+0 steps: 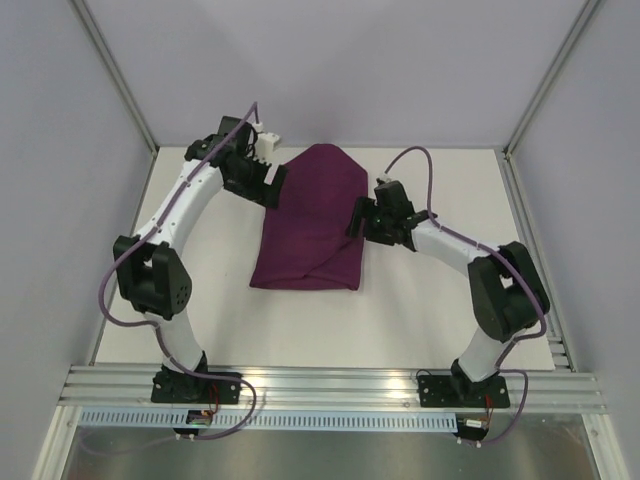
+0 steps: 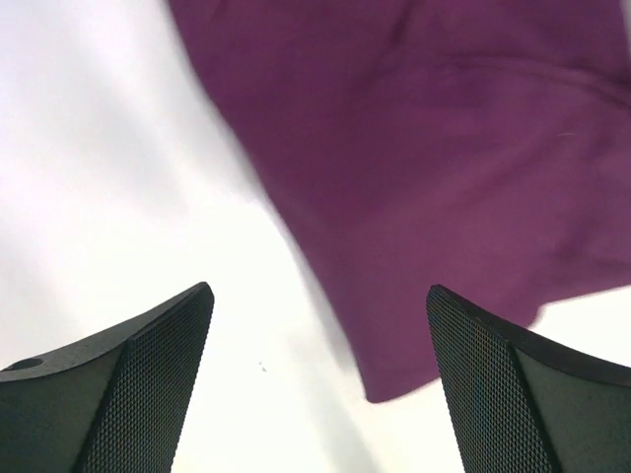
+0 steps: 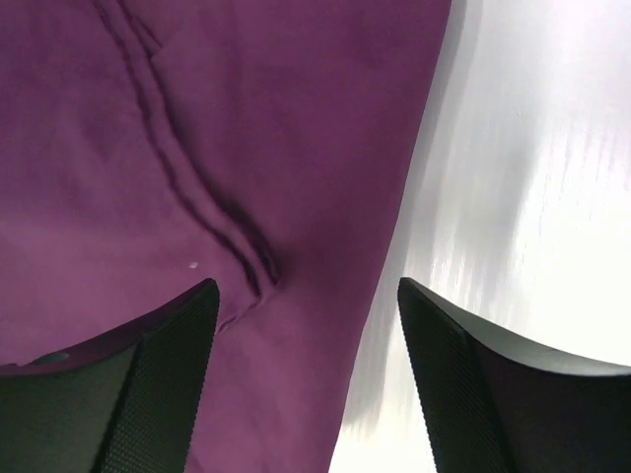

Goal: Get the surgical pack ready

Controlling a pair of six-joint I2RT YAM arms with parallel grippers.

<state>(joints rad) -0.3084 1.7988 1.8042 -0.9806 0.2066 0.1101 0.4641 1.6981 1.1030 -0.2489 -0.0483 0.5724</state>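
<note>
L hand (image 2: 317,296) released, at cloth (image 1: 315,215) L edge | R hand (image 3: 307,286) released, over cloth R edge

Purple cloth (image 1: 312,222) on white table (image 1: 420,320)

The folded cloth (image 1: 312,222) lies flat on the bench (image 1: 420,320), between the two arms. The left end effector (image 1: 270,185) is at the cloth's far left edge, with cloth ahead and to its right. The right end effector (image 1: 358,218) is over the cloth's right edge, with cloth to its left and bench to its right.
</note>
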